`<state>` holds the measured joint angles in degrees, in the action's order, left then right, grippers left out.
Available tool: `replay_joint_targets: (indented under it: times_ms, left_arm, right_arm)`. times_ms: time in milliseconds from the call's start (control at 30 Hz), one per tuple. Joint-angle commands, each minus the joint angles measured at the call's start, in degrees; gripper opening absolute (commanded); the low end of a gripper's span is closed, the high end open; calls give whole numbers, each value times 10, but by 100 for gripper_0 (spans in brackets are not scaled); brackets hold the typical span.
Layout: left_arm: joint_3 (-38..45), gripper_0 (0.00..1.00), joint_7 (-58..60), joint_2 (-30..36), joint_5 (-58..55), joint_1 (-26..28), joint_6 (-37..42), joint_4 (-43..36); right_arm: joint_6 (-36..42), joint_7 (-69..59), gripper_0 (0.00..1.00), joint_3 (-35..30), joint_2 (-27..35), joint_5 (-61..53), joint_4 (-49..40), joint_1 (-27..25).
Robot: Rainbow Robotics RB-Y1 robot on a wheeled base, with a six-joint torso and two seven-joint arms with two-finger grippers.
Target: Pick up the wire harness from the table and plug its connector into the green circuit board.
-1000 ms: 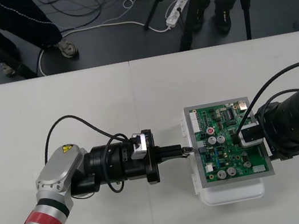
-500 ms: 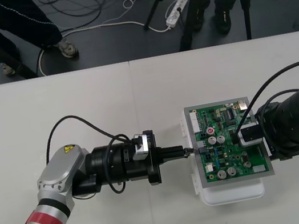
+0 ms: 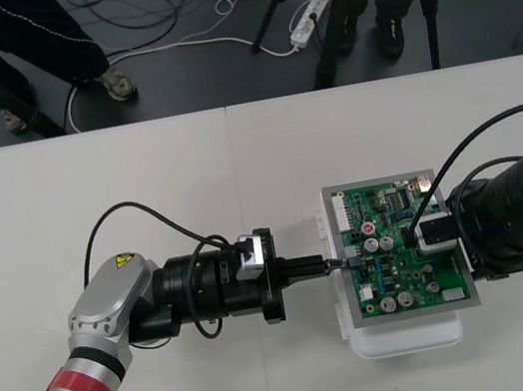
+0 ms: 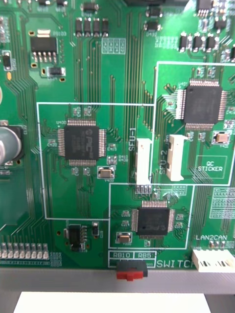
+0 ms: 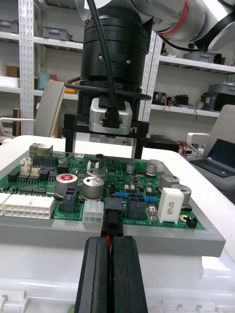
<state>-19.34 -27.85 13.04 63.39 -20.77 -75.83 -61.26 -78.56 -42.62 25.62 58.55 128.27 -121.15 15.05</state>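
Table (image 3: 140,197): L gripper (image 5: 111,244) pinches plug (image 5: 113,217) at board (image 3: 408,276), R gripper (image 5: 104,146) above.

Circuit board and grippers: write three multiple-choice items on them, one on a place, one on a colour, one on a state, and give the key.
1. Where is the left gripper?
A. at the left edge of the board
B. parked far from it
C. above its right edge

2. What colour is the base under the board?
A. black
B. grey
C. red

3. How are the left gripper's fingers?
A. wide apart
B. shut on the plug
C. shut on nothing

Key: 1 A, its tips meet the board's left side. 2 B, a grey rim shows around the green board. 3 B, the fingers press together with the black plug at their tips.
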Motion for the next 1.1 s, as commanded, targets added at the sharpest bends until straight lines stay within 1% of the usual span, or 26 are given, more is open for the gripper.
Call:
replay_joint_targets:
  times_ms: [33,1100]
  left_arm:
    - [-18,0,-38,-20,-11,-23,23,-5]
    - [-30,0,-39,-20,-27,-23,25,-5]
  right_arm:
    - [-3,-19,100,6,-5,-6,-3,17]
    - [-4,-21,100,6,-10,-12,-4,22]
